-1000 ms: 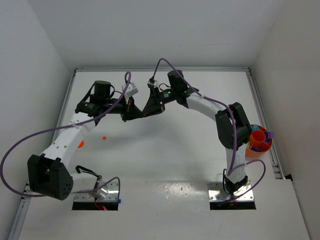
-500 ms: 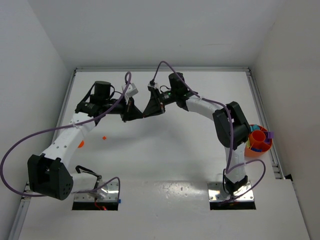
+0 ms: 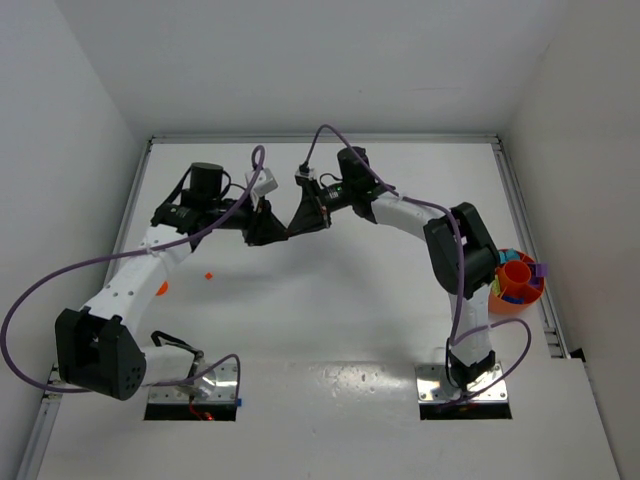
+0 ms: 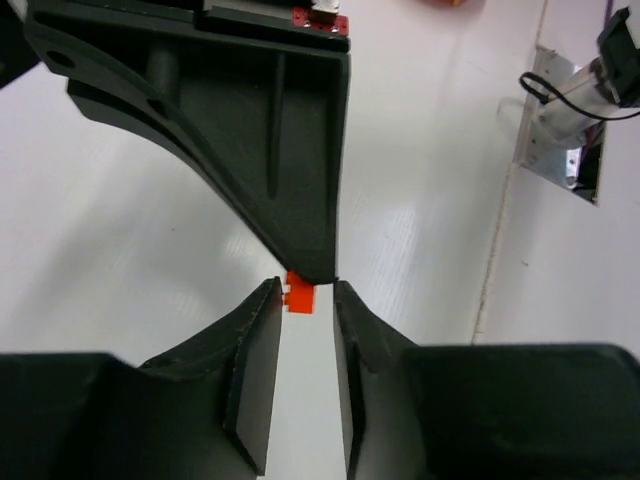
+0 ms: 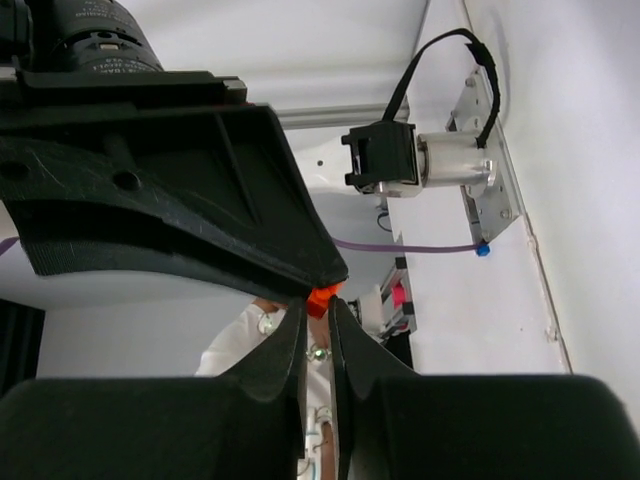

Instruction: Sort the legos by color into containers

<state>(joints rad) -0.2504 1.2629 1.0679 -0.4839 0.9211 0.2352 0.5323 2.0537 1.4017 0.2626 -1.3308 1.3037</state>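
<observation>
At the right gripper's (image 5: 318, 312) tips, the presumably light, rigid, slippery orange brick (image 4: 298, 297) was pinched across flat sides, the left gripper (image 4: 304, 296) spread.

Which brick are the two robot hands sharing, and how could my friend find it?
Well above the white table, two black hands meet tip to tip. The right hand pinches a tiny orange brick there, between the open fingers of the left hand. Other orange bits lie loose beside the left arm; only this one is held.
</observation>
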